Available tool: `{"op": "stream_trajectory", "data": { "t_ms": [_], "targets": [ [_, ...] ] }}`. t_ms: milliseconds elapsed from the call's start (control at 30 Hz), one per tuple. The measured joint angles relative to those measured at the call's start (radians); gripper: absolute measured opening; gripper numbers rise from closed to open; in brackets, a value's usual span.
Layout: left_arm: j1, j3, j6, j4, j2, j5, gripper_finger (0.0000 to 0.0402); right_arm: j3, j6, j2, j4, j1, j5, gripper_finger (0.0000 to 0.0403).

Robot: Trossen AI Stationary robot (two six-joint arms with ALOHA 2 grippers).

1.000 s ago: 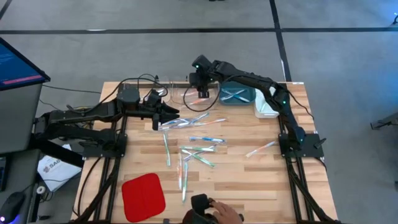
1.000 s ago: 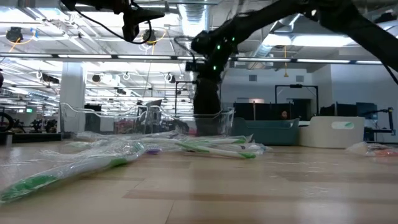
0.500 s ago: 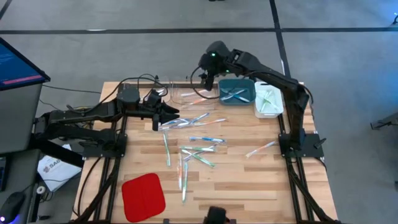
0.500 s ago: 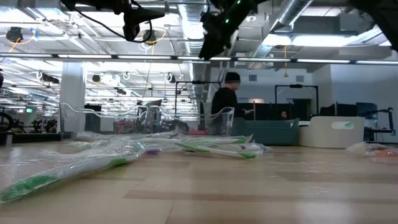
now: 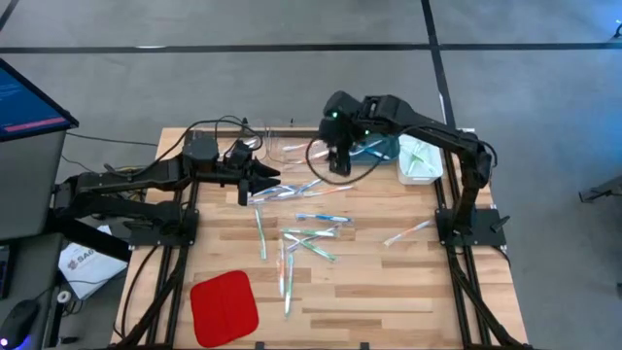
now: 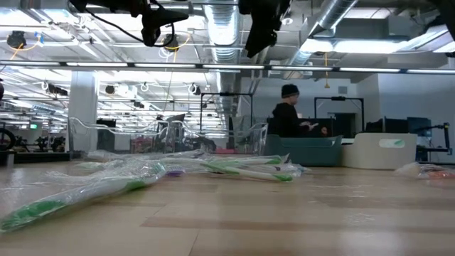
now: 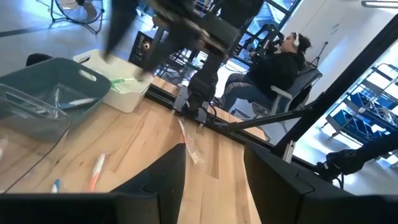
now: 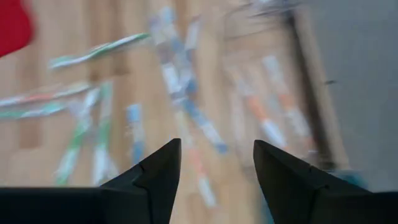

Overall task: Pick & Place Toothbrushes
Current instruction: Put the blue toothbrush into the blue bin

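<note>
my right gripper (image 5: 337,163) | jaws apart, empty | thin translucent plastic toothbrushes (image 5: 313,185) just below-left, long axis toward left gripper (image 5: 272,176), spread, empty.

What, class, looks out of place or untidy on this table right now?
One toothbrush lies alone near the table's right edge, apart from the scattered toothbrushes at mid-table. The red pad sits askew at the near left. Nothing looks damaged.
</note>
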Motion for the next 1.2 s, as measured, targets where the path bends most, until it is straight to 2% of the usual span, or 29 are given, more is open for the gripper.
{"op": "stream_trajectory", "data": {
  "t_ms": [200, 500, 733, 900, 1067, 1200],
  "targets": [
    [0.000, 0.000, 0.000, 0.000, 0.000, -0.015, 0.0159, -0.112, 0.024, 0.001, 0.043, 0.085, -0.021, 0.0186],
    [0.000, 0.000, 0.000, -0.004, 0.009, -0.016, 0.0159, -0.330, 0.119, 0.001, 0.204, 0.186, -0.019, 0.0171],
    [0.000, 0.001, -0.001, -0.001, 0.045, -0.019, 0.0159, -0.497, 0.233, 0.002, 0.442, 0.265, -0.008, 0.0164],
    [-0.001, 0.001, -0.003, -0.009, 0.067, -0.006, 0.0159, -0.586, 0.335, 0.002, 0.592, 0.276, 0.042, 0.0167],
    [-0.001, 0.000, -0.003, -0.017, 0.075, 0.005, 0.0159, -0.715, 0.398, 0.002, 0.717, 0.270, 0.043, 0.0172],
    [-0.001, 0.000, -0.003, -0.010, 0.075, 0.005, 0.0159, -0.755, 0.372, 0.002, 0.762, 0.235, 0.013, 0.0177]
  ]
}}
